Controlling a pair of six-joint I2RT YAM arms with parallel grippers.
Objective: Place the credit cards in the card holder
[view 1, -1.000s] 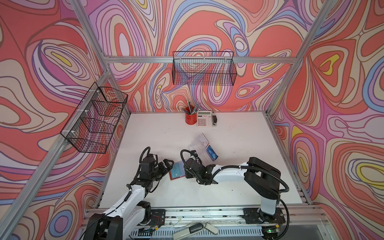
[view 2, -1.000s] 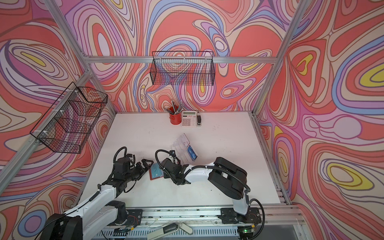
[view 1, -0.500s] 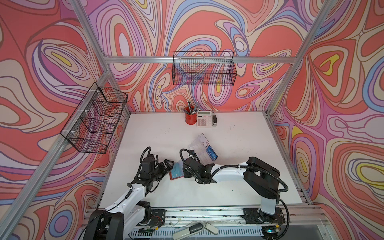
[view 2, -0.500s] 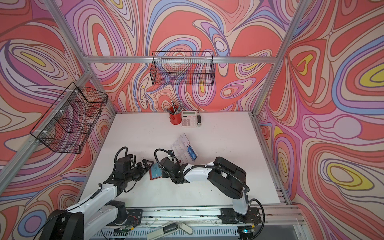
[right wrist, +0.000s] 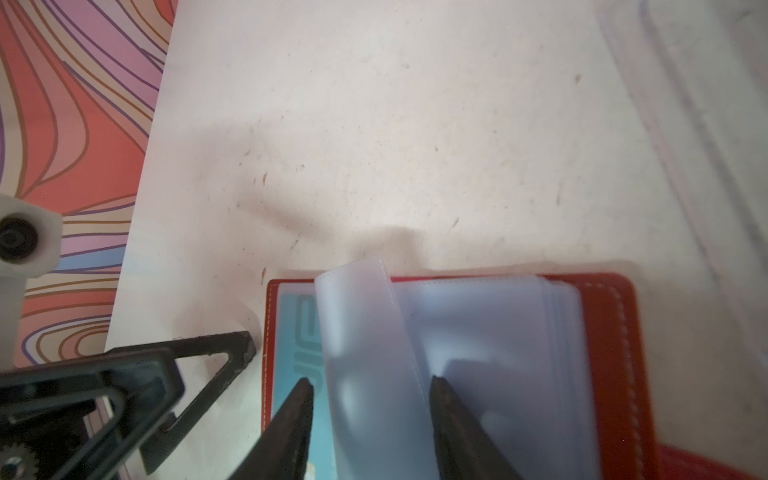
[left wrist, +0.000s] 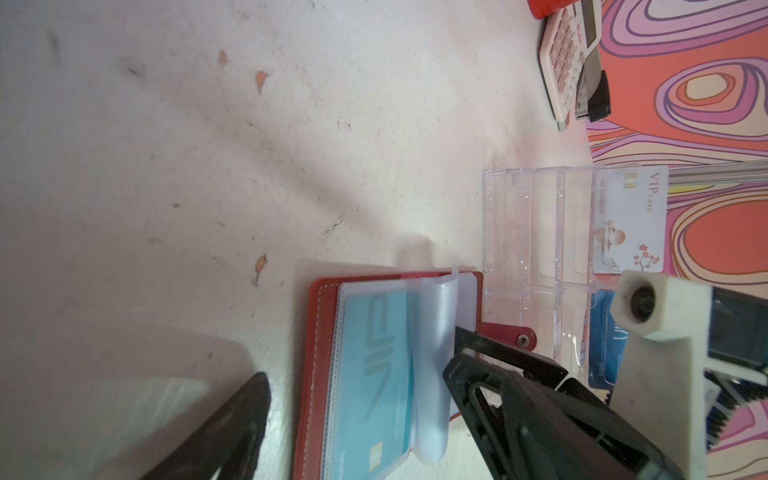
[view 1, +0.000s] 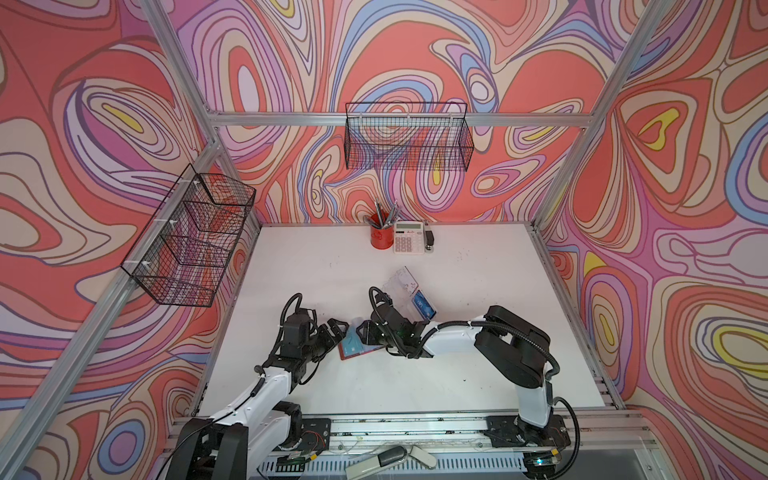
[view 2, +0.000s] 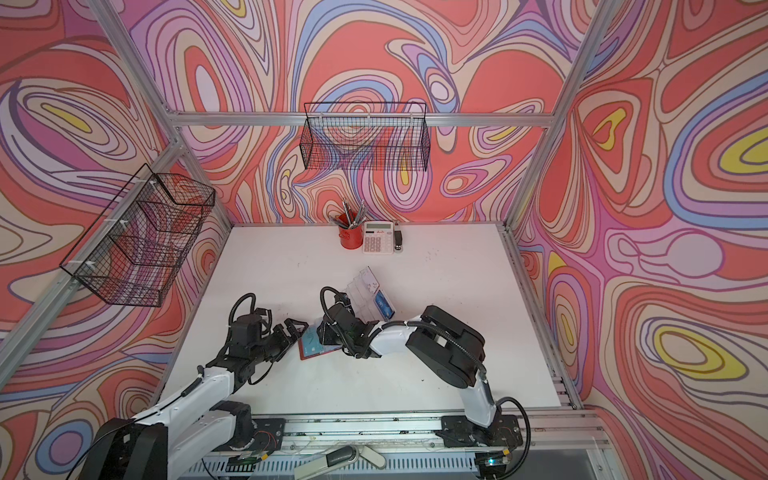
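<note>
The card holder (view 1: pixel 353 348), a red wallet, lies open on the white table with its clear sleeves up. One sleeve holds a teal credit card (left wrist: pixel 374 361) and another sleeve (right wrist: pixel 365 332) curls upward. My right gripper (right wrist: pixel 371 381) is open, its fingertips down on the wallet either side of that curled sleeve without pinching it. Just left of the wallet's edge, my left gripper (view 1: pixel 332 337) stands wide open and holds nothing. A blue card (view 1: pixel 423 305) and a white VIP card (left wrist: pixel 627 220) sit in a clear tray (left wrist: pixel 536 232) behind the wallet.
A red pen cup (view 1: pixel 380 237), a calculator (view 1: pixel 408 237) and a small black stapler (view 1: pixel 430 239) stand at the table's far edge. Wire baskets hang on the left wall (view 1: pixel 191 241) and the back wall (view 1: pixel 409 141). The two grippers are close together over the wallet.
My right gripper has edged slightly left over the wallet. The left arm has not moved.
</note>
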